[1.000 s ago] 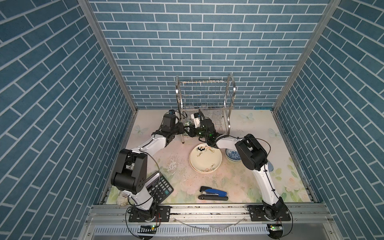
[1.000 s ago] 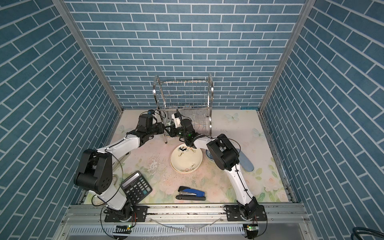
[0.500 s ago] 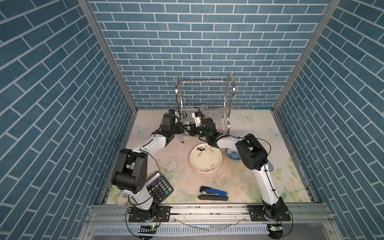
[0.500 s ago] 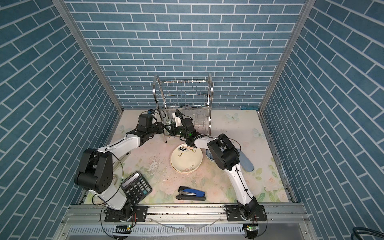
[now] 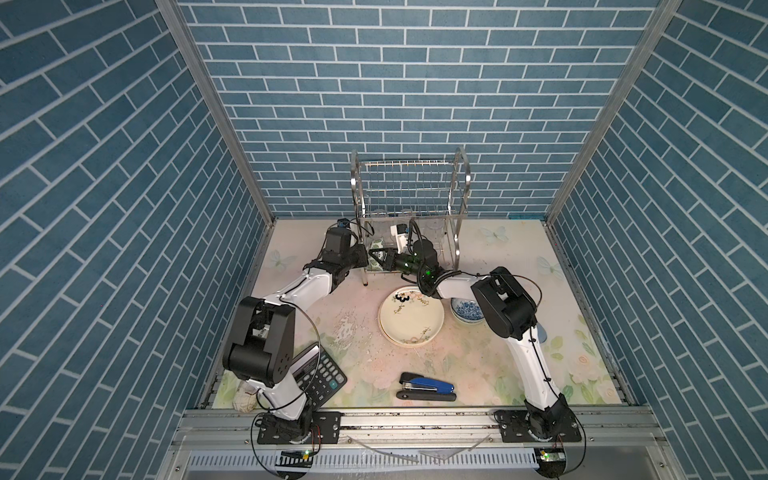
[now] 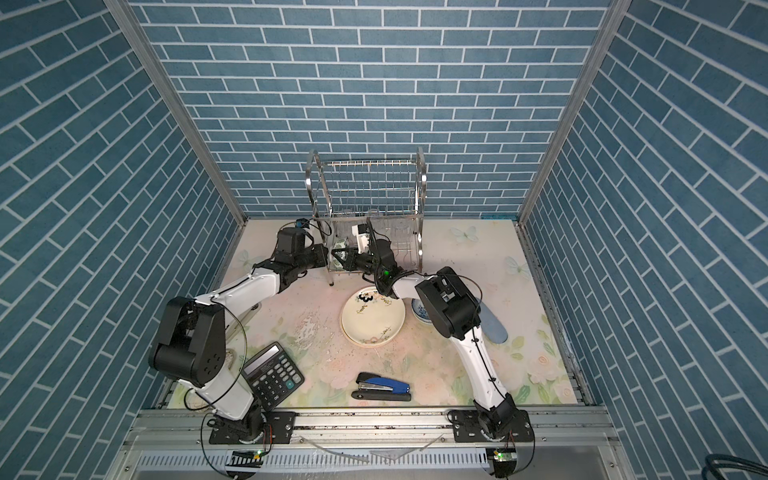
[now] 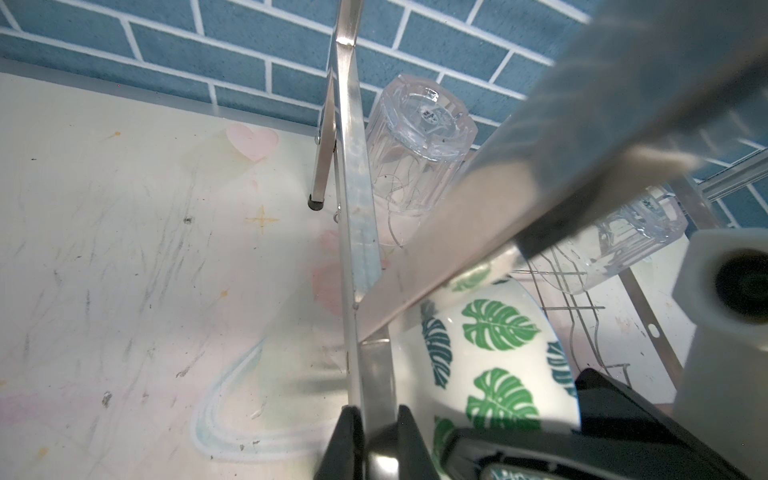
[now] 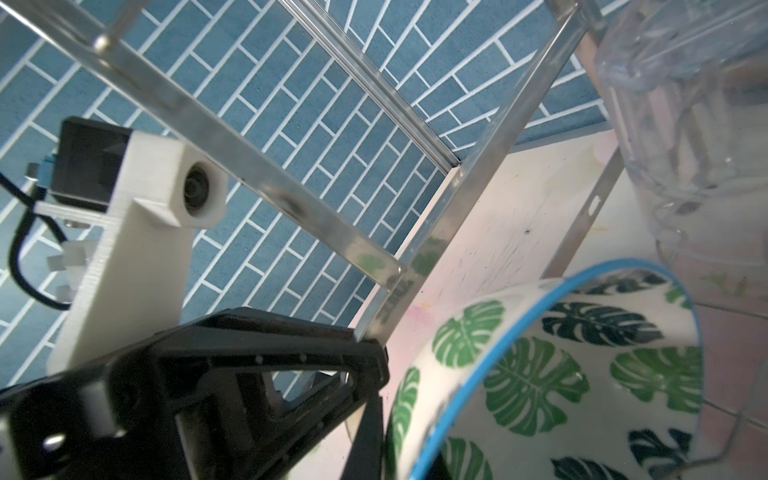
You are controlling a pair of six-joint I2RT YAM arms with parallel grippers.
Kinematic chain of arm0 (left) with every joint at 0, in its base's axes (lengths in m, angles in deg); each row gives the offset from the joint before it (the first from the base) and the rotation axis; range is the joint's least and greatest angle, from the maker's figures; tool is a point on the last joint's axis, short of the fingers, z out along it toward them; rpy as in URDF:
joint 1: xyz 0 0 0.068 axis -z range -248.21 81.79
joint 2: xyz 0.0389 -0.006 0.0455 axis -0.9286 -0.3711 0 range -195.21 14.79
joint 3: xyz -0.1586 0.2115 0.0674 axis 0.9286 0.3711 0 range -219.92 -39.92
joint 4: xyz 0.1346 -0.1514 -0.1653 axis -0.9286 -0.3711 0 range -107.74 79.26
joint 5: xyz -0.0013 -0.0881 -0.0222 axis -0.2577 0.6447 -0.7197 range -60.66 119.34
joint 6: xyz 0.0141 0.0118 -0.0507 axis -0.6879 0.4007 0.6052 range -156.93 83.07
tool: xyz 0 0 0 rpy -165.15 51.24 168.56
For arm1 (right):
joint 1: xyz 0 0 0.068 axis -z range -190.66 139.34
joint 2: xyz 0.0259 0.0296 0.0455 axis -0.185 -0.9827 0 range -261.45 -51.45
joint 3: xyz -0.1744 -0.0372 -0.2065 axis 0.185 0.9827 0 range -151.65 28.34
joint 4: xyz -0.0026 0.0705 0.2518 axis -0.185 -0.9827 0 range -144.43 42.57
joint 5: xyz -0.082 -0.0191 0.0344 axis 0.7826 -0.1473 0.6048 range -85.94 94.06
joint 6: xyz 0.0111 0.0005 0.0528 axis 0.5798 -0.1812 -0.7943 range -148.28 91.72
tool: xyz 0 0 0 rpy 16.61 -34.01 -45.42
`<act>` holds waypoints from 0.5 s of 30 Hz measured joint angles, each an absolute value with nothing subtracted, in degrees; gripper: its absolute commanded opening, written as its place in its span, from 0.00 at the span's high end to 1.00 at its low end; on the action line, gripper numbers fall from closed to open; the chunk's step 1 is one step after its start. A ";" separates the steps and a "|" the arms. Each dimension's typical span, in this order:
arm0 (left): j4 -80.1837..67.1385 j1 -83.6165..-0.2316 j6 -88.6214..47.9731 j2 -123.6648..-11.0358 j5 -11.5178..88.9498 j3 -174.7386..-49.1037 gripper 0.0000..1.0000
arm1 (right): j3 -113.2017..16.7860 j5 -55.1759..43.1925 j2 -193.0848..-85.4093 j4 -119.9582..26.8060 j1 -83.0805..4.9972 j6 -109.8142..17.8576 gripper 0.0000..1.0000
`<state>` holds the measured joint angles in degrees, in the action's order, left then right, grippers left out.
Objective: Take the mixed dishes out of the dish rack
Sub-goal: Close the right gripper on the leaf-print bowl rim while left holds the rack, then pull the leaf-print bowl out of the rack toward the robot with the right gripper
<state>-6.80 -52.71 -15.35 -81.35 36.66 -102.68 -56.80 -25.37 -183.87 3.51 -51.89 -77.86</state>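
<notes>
The left gripper point(image 7: 376, 424) clenched its fingers point(image 7: 345, 440) on the dish rack point(image 7: 353, 166) upright, likely steadying it. The right gripper point(image 5: 381, 262) pinched the green-leaf bowl point(image 7: 498, 353).

In both top views we look steeply down on the whole table point(image 5: 507, 245). Our wrist cameras sit close at the dish rack point(image 7: 357, 208), both seeing the green-leaf bowl point(image 8: 540, 374).

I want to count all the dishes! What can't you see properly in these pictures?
blue-patterned bowl: both top views, half hidden behind the right arm.
tumblers: both top views, too small and see-through to count; left wrist view, a blurred dish rack bar crosses them.
Under the cream plate: both top views, only an edge shows.
</notes>
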 measured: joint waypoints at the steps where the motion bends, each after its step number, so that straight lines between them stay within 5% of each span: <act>1: -6.80 -52.71 -15.35 -81.35 36.66 -102.68 1.00 | -56.49 -25.57 -183.87 4.34 -51.76 -78.47 1.00; 15: -6.97 -52.60 -15.24 -81.35 36.83 -102.68 1.00 | -54.31 -26.83 -182.69 8.25 -50.82 -83.94 1.00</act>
<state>-6.97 -52.60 -15.24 -81.35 36.83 -102.68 -54.31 -26.83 -182.69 8.25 -50.82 -83.94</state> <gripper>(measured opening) 0.174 0.105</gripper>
